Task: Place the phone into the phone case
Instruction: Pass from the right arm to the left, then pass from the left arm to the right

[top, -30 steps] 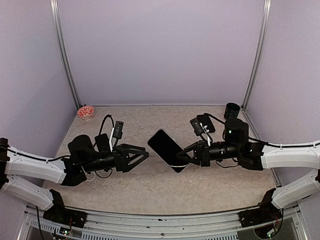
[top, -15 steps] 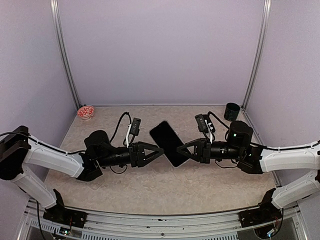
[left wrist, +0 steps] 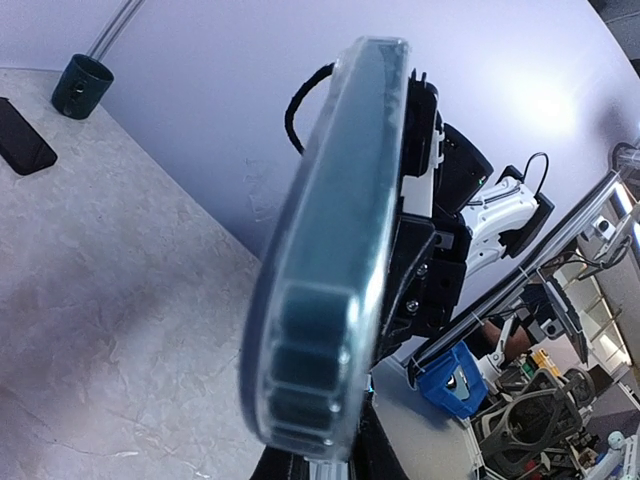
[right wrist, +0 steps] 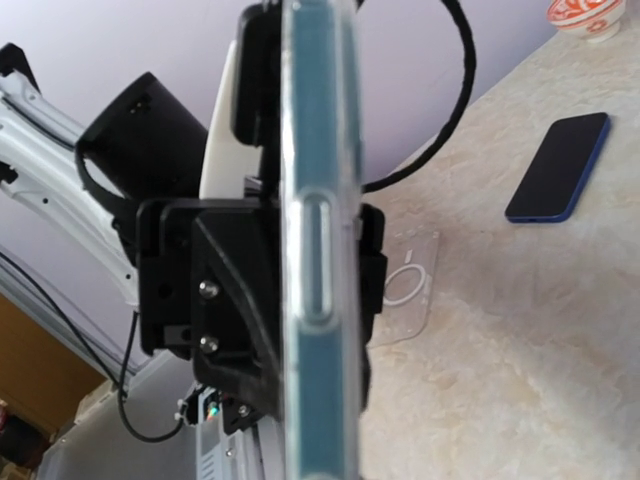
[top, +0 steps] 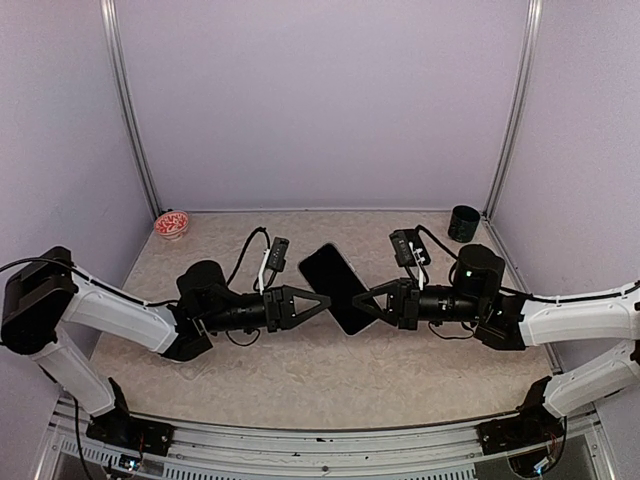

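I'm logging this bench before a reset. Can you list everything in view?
held phone: 1, black, clear-looking rim, mid-air at centre
blue phone: 1, blue, flat on the table
clear case: 1, transparent, white ring, on the table near the blue phone
bowl: 1, red and white, back left corner
cup: 1, dark, back right corner
flat slab: 1, black, on the table near the cup
left pincer: 1, black, shut on the held phone
right pincer: 1, black, shut on the held phone

Soft, even light throughout; both wrist views blur at close range.
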`<state>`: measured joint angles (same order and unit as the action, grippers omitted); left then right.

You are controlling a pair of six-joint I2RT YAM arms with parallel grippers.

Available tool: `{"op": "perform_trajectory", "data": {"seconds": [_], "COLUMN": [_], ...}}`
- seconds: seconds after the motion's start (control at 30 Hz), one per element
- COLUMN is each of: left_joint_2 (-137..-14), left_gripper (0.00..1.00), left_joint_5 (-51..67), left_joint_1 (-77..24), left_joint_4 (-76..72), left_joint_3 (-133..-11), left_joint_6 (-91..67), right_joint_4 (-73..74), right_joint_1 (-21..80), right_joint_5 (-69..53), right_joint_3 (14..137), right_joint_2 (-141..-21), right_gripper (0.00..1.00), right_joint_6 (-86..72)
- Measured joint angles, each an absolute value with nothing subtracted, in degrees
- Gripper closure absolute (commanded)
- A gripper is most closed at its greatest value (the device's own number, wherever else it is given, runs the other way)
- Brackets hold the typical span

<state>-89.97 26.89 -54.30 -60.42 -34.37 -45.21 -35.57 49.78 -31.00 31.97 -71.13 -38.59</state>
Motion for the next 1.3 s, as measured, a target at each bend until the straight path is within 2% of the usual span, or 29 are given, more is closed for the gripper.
{"op": "perform_trajectory", "data": {"seconds": [0.07,0.43,0.47,0.57,0.63,0.7,0.83,0.9,1.07,1.3], "left_joint_2": [-90.17,-90.83,-90.83,-90.83,-90.78,-90.78,-89.86,-89.06,-86.65,-84.84], "left_gripper": [1.00,1.00,1.00,1.00,1.00,1.00,1.00,1.00,1.00,1.00], "left_joint_5": [27.62,28.32,28.36,29.04,29.93,30.79,32.77,33.45,34.72,34.94], "left_joint_1": [-54.02,-53.56,-53.56,-53.34,-53.43,-53.95,-54.43,-54.46,-54.78,-54.85], "left_joint_4": [-60.93,-60.99,-61.01,-60.69,-60.25,-58.48,-55.02,-53.06,-47.94,-43.22], "left_joint_3": [-34.39,-35.09,-35.16,-35.38,-35.94,-36.95,-37.06,-37.06,-37.08,-37.08], "left_joint_6": [-45.54,-46.50,-46.46,-46.04,-45.89,-45.56,-43.46,-42.46,-39.51,-36.80], "right_joint_4": [-35.44,-29.71,-29.30,-26.50,-23.24,-19.94,-15.03,-13.45,-11.68,-14.00], "right_joint_1": [49.89,53.52,53.60,53.60,53.49,53.87,53.80,53.17,51.00,49.65], "right_joint_5": [-30.57,-21.56,-21.41,-21.63,-21.50,-23.31,-26.63,-28.69,-35.75,-42.54], "right_joint_3": [31.97,32.60,32.80,34.22,35.75,38.28,41.01,41.25,41.30,41.41], "right_joint_2": [-71.11,-67.85,-67.70,-67.57,-67.92,-68.97,-69.19,-69.19,-69.80,-72.55], "right_gripper": [1.00,1.00,0.95,0.70,0.62,0.59,0.63,0.69,0.99,1.00], "right_joint_6": [-38.02,-32.71,-32.34,-30.89,-30.04,-28.16,-26.37,-26.02,-26.30,-28.36]}}
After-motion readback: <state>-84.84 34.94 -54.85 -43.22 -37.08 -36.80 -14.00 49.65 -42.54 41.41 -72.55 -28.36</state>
